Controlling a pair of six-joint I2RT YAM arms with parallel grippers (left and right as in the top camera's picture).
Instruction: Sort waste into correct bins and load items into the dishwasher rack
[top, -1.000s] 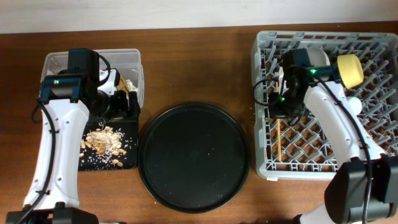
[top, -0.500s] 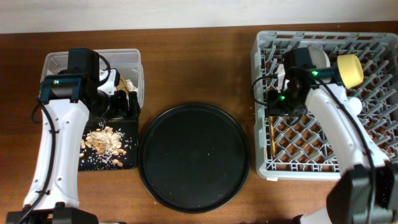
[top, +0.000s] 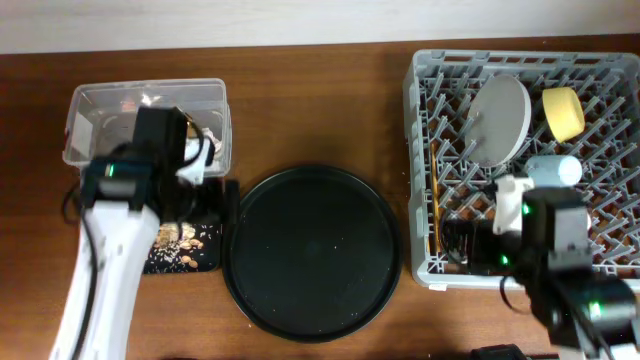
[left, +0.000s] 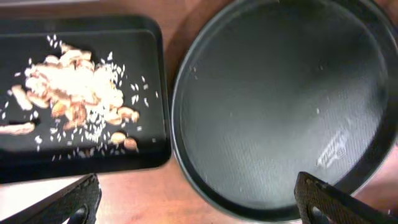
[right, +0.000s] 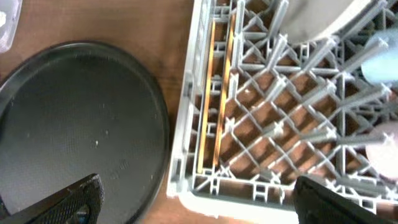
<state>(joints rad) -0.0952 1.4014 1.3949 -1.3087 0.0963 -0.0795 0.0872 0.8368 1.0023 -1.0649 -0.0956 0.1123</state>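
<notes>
The grey dishwasher rack (top: 420, 150) holds the pale plate (top: 497, 120), yellow bowl (top: 563, 113) and blue cup (top: 553, 170). The wooden chopsticks (right: 217, 93) lie flat in its left lane (top: 437, 215). A pink cup (right: 382, 146) shows at the right wrist view's edge. My right gripper (right: 199, 205) hangs open above the rack's front-left corner (top: 470, 248), holding nothing. Tan food scraps (left: 74, 93) lie in the shallow black tray (left: 124, 162). The clear tub (top: 100, 100) stands behind it. My left gripper (left: 196, 202) is open over the gap between that tray and the round tray (top: 205, 195).
A large round black tray (top: 312, 250) lies between the bins and the rack, and its rim (right: 163, 124) nearly touches the rack's left wall. Bare wooden table runs along the back edge. Both arms reach in from the front.
My right gripper opened, let go of the chopsticks into the rack's left lane and drew back toward the front. My left arm shifted frontward.
</notes>
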